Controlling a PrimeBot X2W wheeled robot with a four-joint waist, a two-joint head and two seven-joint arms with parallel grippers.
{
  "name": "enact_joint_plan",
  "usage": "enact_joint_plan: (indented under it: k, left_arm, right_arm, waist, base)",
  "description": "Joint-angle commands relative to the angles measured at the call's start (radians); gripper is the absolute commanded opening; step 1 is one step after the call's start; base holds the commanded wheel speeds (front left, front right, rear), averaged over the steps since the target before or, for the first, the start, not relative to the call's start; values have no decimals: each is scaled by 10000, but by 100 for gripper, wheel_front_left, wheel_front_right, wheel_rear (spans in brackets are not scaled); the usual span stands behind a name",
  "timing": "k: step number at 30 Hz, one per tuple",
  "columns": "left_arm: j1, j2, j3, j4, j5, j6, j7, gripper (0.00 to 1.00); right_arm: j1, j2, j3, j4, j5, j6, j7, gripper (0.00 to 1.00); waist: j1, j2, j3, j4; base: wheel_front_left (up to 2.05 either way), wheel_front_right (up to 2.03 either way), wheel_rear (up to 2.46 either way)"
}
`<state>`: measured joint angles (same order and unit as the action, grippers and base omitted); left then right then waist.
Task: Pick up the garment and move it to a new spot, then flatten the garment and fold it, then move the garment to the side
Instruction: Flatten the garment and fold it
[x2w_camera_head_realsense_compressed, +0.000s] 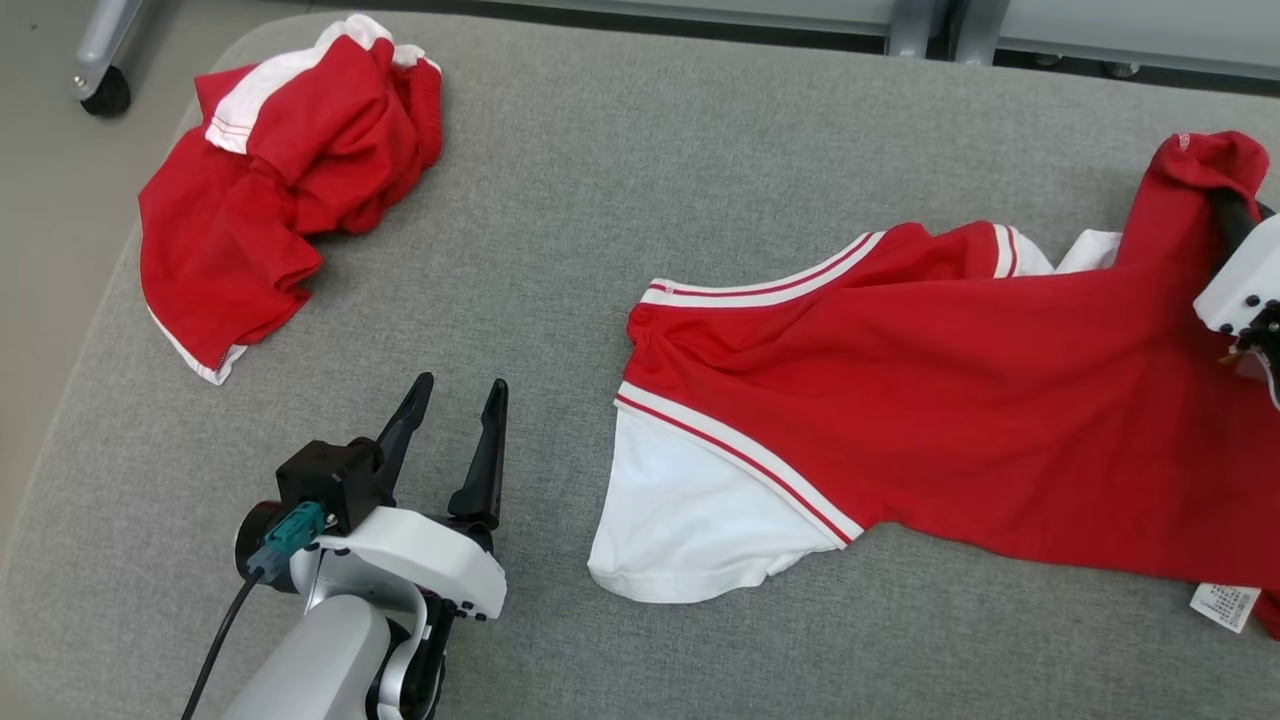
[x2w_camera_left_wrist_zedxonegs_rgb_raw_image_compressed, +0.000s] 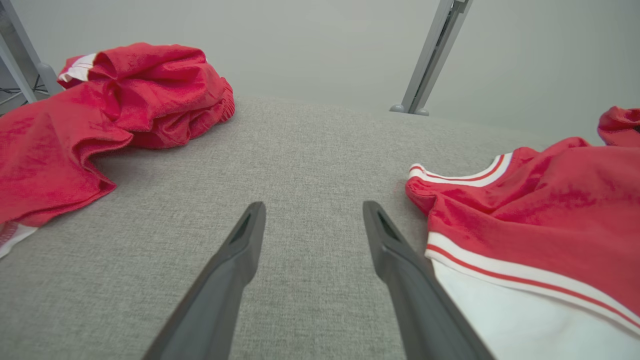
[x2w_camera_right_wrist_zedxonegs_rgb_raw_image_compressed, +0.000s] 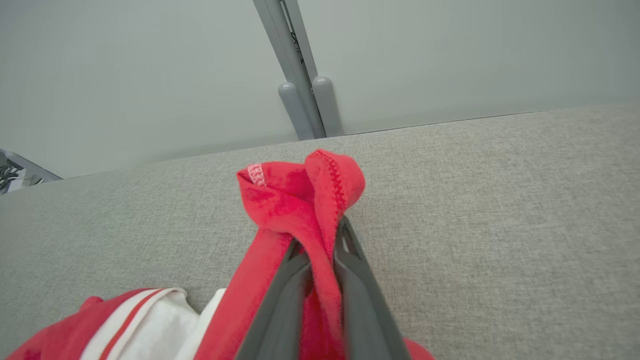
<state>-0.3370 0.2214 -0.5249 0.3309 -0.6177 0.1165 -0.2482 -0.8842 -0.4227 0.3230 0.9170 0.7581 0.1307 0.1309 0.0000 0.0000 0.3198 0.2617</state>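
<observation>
The garment (x2w_camera_head_realsense_compressed: 900, 400), a red shirt with white striped trim, lies stretched across the right half of the grey fabric counter (x2w_camera_head_realsense_compressed: 600, 180). A white panel (x2w_camera_head_realsense_compressed: 690, 520) spreads at its near left corner, and a small care label (x2w_camera_head_realsense_compressed: 1225, 605) shows by its near right edge. The garment's far right end rises off the counter into a bunched red knot, and there the right gripper (x2w_camera_right_wrist_zedxonegs_rgb_raw_image_compressed: 320, 240) has it. Its jaws are pressed together on a pinch of red cloth, which bulges out above the tips with a stitched hem showing. In the head view the right gripper (x2w_camera_head_realsense_compressed: 1235, 215) sits at the right edge, its dark tips partly buried in that raised fold.

The left gripper (x2w_camera_head_realsense_compressed: 462, 385) hovers low over bare counter at the lower left, its jaws spread wide and holding nothing. In the left wrist view the left gripper (x2w_camera_left_wrist_zedxonegs_rgb_raw_image_compressed: 314, 206) points across open grey fabric. The garment's striped left edge lies just beside the right-hand jaw, apart from it.

A second red garment (x2w_camera_head_realsense_compressed: 280, 180) sits crumpled at the far left corner, well apart from both grippers.
</observation>
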Motion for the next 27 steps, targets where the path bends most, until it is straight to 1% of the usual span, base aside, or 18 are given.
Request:
enact_joint_plan:
  k: [1, 4, 8, 13, 17, 21, 24, 25, 27]
  left_arm:
    - [-98, 48, 33, 46, 21, 2, -68, 100]
    - [48, 104, 70, 122, -7, 4, -77, 100]
    - [290, 284, 177, 143, -74, 72, -86, 100]
    - [650, 553, 362, -35, -162, 241, -69, 100]
    - [1007, 789, 601, -319, -231, 406, -99, 100]
    - [1341, 928, 873, -753, -210, 574, -132, 100]
    - [1622, 963, 1118, -1100, -35, 683, -162, 100]
    - [1622, 963, 1118, -1100, -35, 683, -162, 100]
    - [1769, 946, 1245, -1291, 129, 701, -177, 100]
  right_arm:
    - [-98, 42, 48, 95, 109, 2, -269, 100]
    - [188, 159, 417, 197, 87, 2, -727, 100]
    - [635, 281, 811, 6, 210, 2, -1639, 100]
    - [1506, 418, 1194, -626, 420, 2, -2883, 100]
    - [2364, 477, 1501, -1368, 561, 2, -3464, 100]
    - [3316, 418, 1527, -2324, 558, 2, -3818, 100]
    - [4072, 350, 1160, -3113, 416, 2, -3928, 100]
    - [4072, 350, 1160, -3113, 416, 2, -3928, 100]
    - [4649, 358, 794, -3666, 178, 2, -3970, 100]
  waist:
    - [0, 0, -157, -70]
    - [0, 0, -500, -280]
    - [0, 0, -1085, -730]
    - [0, 0, -1747, -1374]
    - [0, 0, -2216, -1879]
    - [0, 0, -2557, -2279]
    - [0, 0, -2712, -2488]
    - [0, 0, -2712, -2488]
    - [0, 0, -2767, -2565]
  base:
    - [0, 0, 0]
    - [0, 0, 0]
    - [0, 0, 0]
    - [0, 0, 0]
    - [0, 0, 0]
    - [0, 0, 0]
    - [0, 0, 0]
    - [0, 0, 0]
    - [0, 0, 0]
